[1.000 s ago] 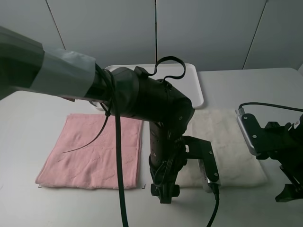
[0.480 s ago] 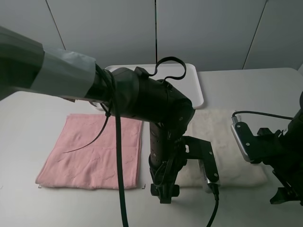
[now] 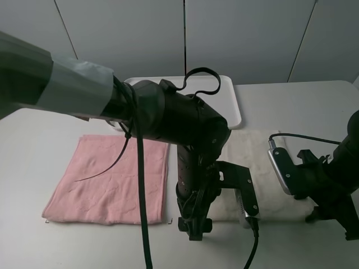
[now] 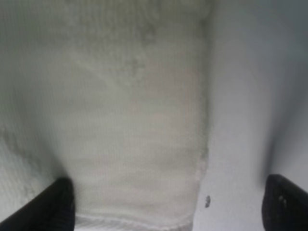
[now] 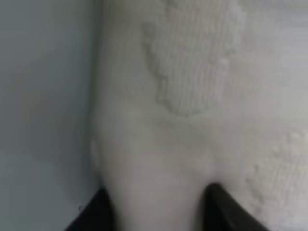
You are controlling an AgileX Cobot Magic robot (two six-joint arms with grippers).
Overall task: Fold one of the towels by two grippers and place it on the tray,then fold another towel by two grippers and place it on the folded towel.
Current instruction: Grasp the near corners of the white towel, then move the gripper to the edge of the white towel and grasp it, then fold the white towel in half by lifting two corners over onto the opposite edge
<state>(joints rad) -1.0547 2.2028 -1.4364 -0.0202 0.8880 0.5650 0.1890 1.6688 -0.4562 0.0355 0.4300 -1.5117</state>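
The cream towel [image 3: 263, 162] lies flat on the table, right of centre. My left gripper [image 3: 194, 227] is down at its near left corner. In the left wrist view its fingers [image 4: 60, 204] stand wide apart, and the left gripper [image 4: 173, 207] is open over the cream towel's corner [image 4: 134, 120]. My right gripper [image 3: 315, 216] is at the near right corner. In the right wrist view the right gripper [image 5: 159, 211] has closed in on a raised ridge of the cream towel [image 5: 192, 72]. The pink towel [image 3: 106, 179] lies flat to the left. The white tray [image 3: 233, 101] sits at the back, partly hidden by the left arm.
The thick left arm [image 3: 168, 117] with its hanging cables crosses over the tray and the pink towel's right edge. Grey table surface [image 3: 303, 106] shows right of the tray. A white wall stands behind the table.
My right gripper has moved left onto the cream towel's near right corner and its jaws have narrowed around the cloth. The left arm has stayed still.
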